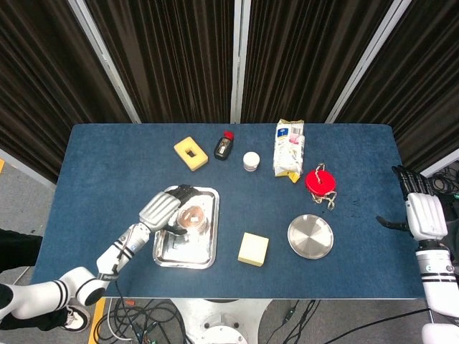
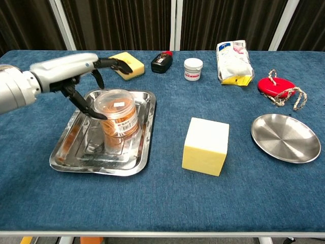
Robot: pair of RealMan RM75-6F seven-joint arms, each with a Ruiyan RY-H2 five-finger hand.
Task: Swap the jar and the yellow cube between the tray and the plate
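A clear jar [image 1: 192, 217] [image 2: 117, 119] with brown contents stands upright in the steel tray [image 1: 183, 261] [image 2: 101, 168] at the left. My left hand [image 1: 161, 208] [image 2: 76, 68] hovers at the jar's left and back. Its fingers [image 2: 116, 63] are spread out past the lid and its thumb reaches down by the jar's left side. The yellow cube [image 1: 253, 249] [image 2: 205, 146] rests on the cloth between the tray and the round steel plate [image 1: 310, 236] [image 2: 285, 137], which has nothing on it. My right hand [image 1: 423, 215] hangs off the table's right edge, fingers extended and holding nothing.
Along the back stand a yellow sponge block [image 1: 191, 153] [image 2: 127, 63], a dark bottle [image 1: 224, 147], a small white pot [image 1: 251, 160], a white bag [image 1: 288, 148] and a red disc with rope [image 1: 320, 180].
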